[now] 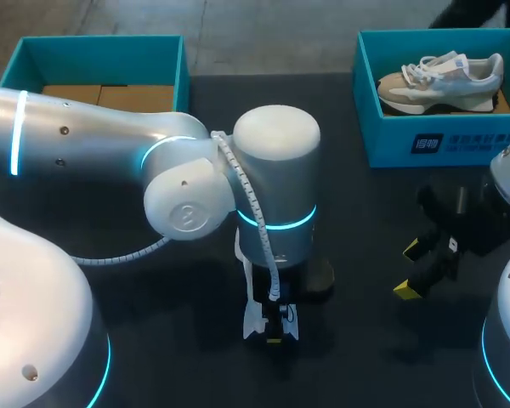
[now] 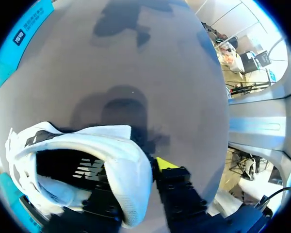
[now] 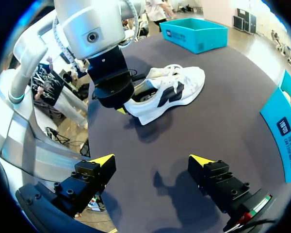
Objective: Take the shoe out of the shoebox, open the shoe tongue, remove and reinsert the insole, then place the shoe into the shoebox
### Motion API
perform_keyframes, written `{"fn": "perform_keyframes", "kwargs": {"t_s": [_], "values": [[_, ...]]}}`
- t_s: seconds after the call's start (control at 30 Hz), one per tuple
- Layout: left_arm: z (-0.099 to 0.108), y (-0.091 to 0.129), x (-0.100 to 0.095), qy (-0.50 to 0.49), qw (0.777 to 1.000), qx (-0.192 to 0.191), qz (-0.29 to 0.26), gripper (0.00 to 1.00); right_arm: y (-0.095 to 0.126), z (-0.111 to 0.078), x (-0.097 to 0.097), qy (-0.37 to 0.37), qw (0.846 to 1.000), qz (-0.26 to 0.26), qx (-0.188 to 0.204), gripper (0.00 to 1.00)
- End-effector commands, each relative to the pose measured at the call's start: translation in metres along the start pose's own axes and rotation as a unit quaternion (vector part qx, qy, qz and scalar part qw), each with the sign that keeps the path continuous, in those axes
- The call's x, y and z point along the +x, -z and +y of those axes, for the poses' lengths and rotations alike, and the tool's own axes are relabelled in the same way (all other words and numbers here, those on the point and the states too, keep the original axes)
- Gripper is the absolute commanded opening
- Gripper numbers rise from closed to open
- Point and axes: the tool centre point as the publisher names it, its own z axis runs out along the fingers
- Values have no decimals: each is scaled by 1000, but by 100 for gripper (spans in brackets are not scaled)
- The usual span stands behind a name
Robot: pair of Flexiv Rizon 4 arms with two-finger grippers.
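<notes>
Seeing white shoe [image 3: 177, 92] whole needs right wrist view.

The left arm [image 1: 85, 136] comes in from the left side and turns its wrist straight down over the near middle of the tabletop [image 1: 365, 204], its gripper [image 1: 273, 331] clamped on the heel of a white sneaker [image 3: 169, 92], while the right gripper [image 3: 153, 160] hangs over the near right part with its fingers spread wide apart, holding nothing.

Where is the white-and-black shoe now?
In the right wrist view the white-and-black shoe lies on the table ahead of the right gripper, heel held by the left gripper.
</notes>
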Motion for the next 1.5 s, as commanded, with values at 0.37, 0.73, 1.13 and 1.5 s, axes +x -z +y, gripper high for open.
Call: {"fn": "perform_keyframes", "kwargs": {"t_s": [0.37,0.73,1.13,1.5], "values": [[10,26,-12,-5,1000,8,-16,0,0,-1,1,0,1000,-1,0,100],[31,76,-18,-18,1000,11,-21,0,0,-1,1,0,1000,-1,0,100],[76,152,-42,-37,999,13,-23,0,0,-1,1,0,1000,-1,0,100],[117,232,-72,-40,999,12,-27,0,0,-1,1,0,1000,-1,0,100]]}}
